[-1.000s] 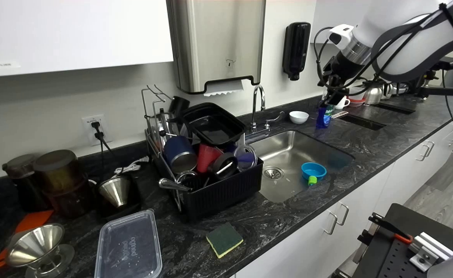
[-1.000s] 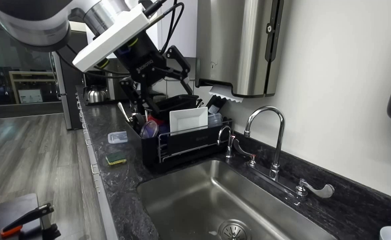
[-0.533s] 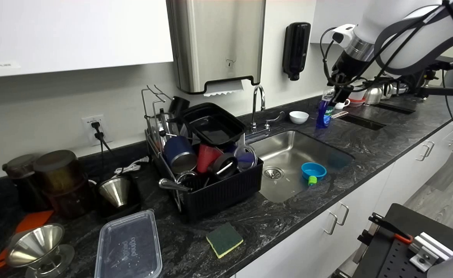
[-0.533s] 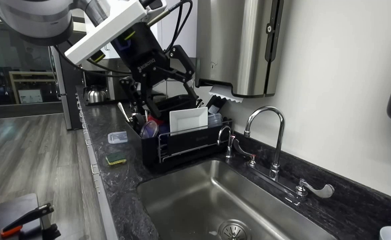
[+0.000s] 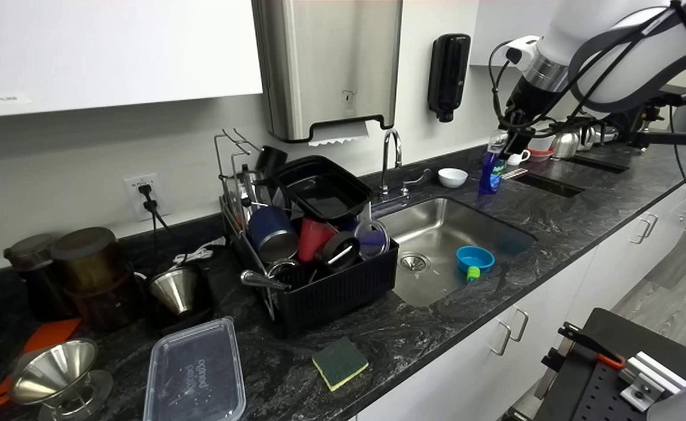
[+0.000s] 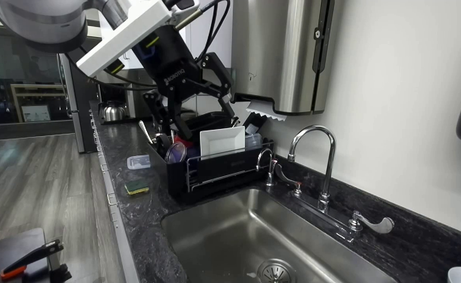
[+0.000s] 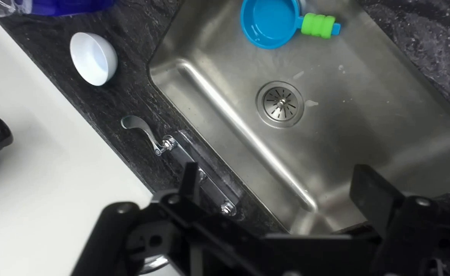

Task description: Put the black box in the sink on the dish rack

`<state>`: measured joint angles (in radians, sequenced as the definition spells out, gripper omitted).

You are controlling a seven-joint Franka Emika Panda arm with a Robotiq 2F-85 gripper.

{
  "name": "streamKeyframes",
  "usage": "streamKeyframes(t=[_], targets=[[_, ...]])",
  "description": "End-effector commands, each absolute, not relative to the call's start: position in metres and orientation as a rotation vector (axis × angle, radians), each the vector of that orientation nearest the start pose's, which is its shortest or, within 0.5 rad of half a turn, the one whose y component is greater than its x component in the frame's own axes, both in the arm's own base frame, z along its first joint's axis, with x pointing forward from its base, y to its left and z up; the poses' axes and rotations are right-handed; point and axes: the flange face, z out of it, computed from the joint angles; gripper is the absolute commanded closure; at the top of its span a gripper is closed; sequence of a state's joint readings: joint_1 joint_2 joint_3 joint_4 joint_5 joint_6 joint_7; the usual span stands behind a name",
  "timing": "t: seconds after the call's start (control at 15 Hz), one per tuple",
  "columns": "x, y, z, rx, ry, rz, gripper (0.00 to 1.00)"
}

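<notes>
A black box, open and tray-like (image 5: 322,190), rests tilted on top of the dishes in the black dish rack (image 5: 343,298). In an exterior view the box (image 6: 210,120) is partly hidden behind my gripper (image 6: 208,126). My gripper is open, with nothing between its fingers, and hangs in the air well apart from the box and rack. In the wrist view my gripper (image 7: 278,177) shows its fingers wide apart over the steel sink (image 7: 225,140). The sink (image 5: 436,225) holds a blue cup with a green handle (image 7: 269,23).
A chrome faucet (image 6: 328,173) stands behind the sink. A white bowl (image 5: 452,177) and a blue soap bottle (image 5: 489,175) stand at the back of the counter. A white square plate (image 6: 222,141) stands in the rack. A sponge (image 5: 340,362) lies before the rack.
My gripper has shifted a little away from the rack, to the right in an exterior view, showing more of the soap bottle. The last half second shows almost no motion. The box has not moved.
</notes>
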<state>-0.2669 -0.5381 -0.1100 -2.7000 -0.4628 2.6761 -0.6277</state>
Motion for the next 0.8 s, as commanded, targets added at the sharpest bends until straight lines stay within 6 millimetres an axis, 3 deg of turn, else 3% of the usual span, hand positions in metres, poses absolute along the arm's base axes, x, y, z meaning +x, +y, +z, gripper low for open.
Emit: streamKeyframes(t=[0.0, 0.33, 0.53, 0.73], targets=[[0.377, -0.155, 0.444, -3.541, -0.829, -0.691, 0.00], [0.364, -0.178, 0.432, -3.796, -0.409, -0.633, 0.00], [0.368, -0.169, 0.421, -3.868, -0.202, -0.614, 0.00], [0.374, -0.155, 0.406, -3.873, -0.107, -0.581, 0.00]])
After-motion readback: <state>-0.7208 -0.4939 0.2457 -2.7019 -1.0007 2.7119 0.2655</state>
